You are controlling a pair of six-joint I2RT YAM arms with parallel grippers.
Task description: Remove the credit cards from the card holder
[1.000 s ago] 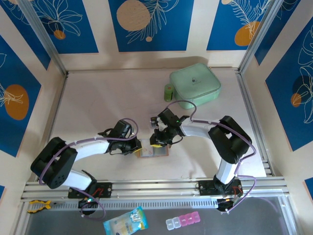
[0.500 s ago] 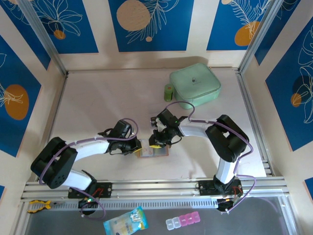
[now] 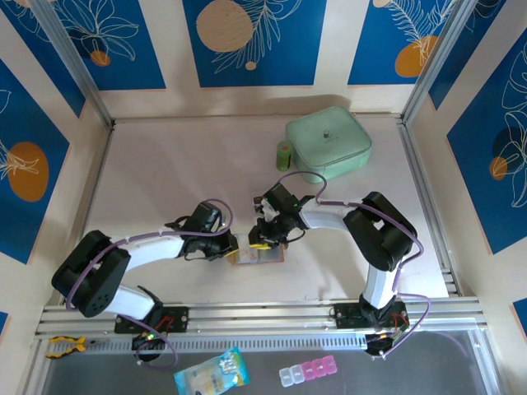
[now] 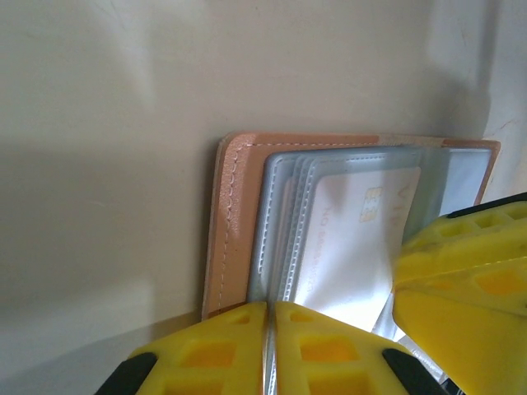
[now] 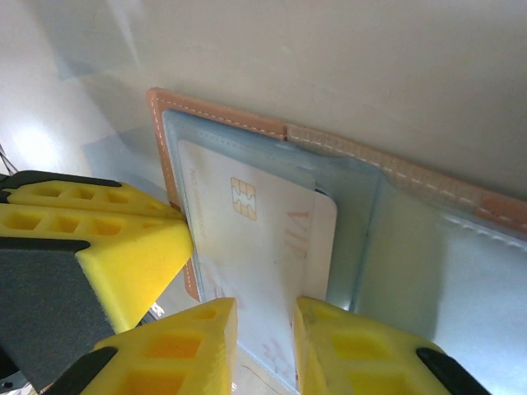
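Note:
The tan card holder lies spread open on the table between my two grippers. My left gripper is shut on the edge of its clear inner sleeves, its fingertips a sliver apart. A pale credit card with a gold chip sticks partly out of a sleeve. My right gripper hovers over that card's face, jaws a narrow gap apart, the card showing flat between them. In the right wrist view the left gripper's yellow finger sits at the holder's left edge.
A mint-green zip pouch and a small green cylinder stand at the back of the table. Below the front rail lie a light-blue packet and a pink pill box.
The right gripper has shifted slightly left over the holder and its jaws have parted a little. The left gripper and the holder have stayed put.

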